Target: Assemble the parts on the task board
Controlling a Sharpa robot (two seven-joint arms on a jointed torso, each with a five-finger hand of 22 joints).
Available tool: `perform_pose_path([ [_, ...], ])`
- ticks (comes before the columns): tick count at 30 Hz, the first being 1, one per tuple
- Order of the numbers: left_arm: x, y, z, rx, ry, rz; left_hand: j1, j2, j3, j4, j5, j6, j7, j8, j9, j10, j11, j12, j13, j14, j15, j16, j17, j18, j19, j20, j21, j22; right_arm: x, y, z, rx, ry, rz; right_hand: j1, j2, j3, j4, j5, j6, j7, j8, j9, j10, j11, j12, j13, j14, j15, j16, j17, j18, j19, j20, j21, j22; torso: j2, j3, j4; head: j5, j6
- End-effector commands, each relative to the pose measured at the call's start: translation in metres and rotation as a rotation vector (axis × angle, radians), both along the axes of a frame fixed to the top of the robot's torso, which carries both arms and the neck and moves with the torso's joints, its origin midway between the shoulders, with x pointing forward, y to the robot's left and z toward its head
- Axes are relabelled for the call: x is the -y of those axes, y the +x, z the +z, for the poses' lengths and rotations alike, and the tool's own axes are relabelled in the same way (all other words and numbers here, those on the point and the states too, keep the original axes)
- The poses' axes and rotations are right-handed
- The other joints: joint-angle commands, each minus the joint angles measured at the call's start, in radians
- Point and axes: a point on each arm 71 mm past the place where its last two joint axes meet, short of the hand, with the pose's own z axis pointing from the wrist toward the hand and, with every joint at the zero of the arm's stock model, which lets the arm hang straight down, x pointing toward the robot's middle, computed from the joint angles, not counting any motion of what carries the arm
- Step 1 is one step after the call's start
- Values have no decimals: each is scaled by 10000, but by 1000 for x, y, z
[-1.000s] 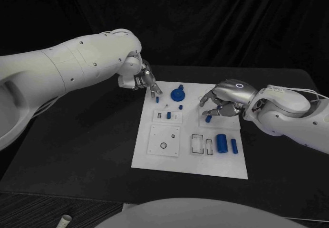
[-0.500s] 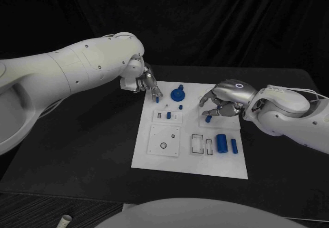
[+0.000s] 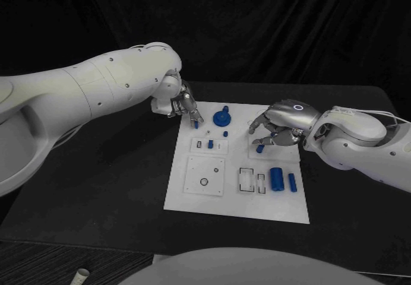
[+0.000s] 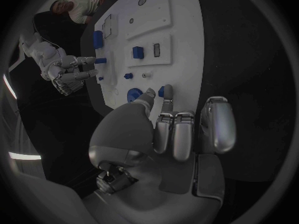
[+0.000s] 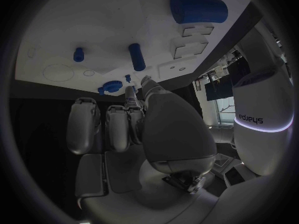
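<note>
a small blue peg [image 3: 196, 124] at the task board's [image 3: 193, 199] far left corner is about to be pinched by the left hand [image 3: 182, 102]; it should be kept upright. the right hand's [image 3: 278, 126] fingers [image 3: 259, 140] hover over another blue peg [image 3: 259, 149].

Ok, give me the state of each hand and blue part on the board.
left hand, about to pinch small blue peg on white task board
right hand, fingers curled, holding nothing
round blue gear-like part, resting on board
large blue cylinder, lying on its side
slim blue bar, lying beside cylinder
short blue peg, on board by right hand's fingers
</note>
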Motion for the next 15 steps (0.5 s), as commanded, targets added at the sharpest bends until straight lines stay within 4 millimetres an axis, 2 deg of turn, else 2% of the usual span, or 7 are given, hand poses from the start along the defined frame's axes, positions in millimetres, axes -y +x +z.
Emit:
perform_pose_path([
  [1, 4, -1, -1, -85, -123, -169, 136, 8, 19, -84, 136, 10, -7, -42, 10, 1079, 19, 35, 2630, 1057, 42, 64, 2633, -2, 115, 43, -66, 1835, 0, 0, -2, -109, -89, -53, -91, 49, -19, 42, -37, 57, -29, -38, 0, -53, -6, -77, 124, 428, -24, -55, 374, -108, -38, -12, -67, 1805, -1, -2, 2, -8, 1],
  [7, 4, -1, -2, -87, -102, -161, 280, 39, 74, -186, 456, 32, -23, -58, 23, 1079, 5, 35, 2630, 1057, 32, 64, 2633, 1, 103, 37, -70, 1833, 0, 0, -2, -156, -133, -73, -95, 52, -20, 44, -37, 60, -28, -37, 1, -63, -5, -88, 110, 423, -23, -66, 361, -105, -43, -11, -80, 1801, 1, 8, 2, -31, 1],
  [13, 3, 0, -2, -88, -67, -113, 446, 114, 205, -325, 1038, 54, -49, -86, 45, 1079, -20, 35, 2630, 1057, 9, 64, 2633, 5, 89, 19, -85, 1827, 0, 0, -3, -209, -184, -105, -98, 56, -20, 45, -37, 63, -27, -36, 1, -75, -4, -101, 94, 419, -22, -76, 349, -101, -52, -11, -102, 1795, 2, 8, 1, -34, 1],
  [14, 3, 0, -2, -85, -67, -106, 473, 140, 262, -358, 1309, 56, -50, -97, 53, 1079, -23, 35, 2630, 1057, 8, 64, 2633, 8, 82, 13, -97, 1824, 0, 0, -3, -218, -192, -109, -98, 56, -20, 45, -37, 63, -27, -36, 1, -75, -4, -101, 94, 419, -22, -76, 349, -101, -52, -11, -102, 1795, 1, 10, 2, -39, 1],
  [15, 3, 0, -2, -79, -70, -99, 498, 149, 296, -386, 1419, 59, -57, -101, 59, 1079, -26, 35, 2630, 1057, 4, 64, 2633, 10, 77, 12, -107, 1821, 0, 0, -3, -229, -203, -113, -98, 56, -20, 45, -37, 63, -27, -36, 1, -75, -4, -101, 94, 419, -22, -76, 349, -101, -52, -11, -102, 1795, 3, 9, 5, -46, 1],
])
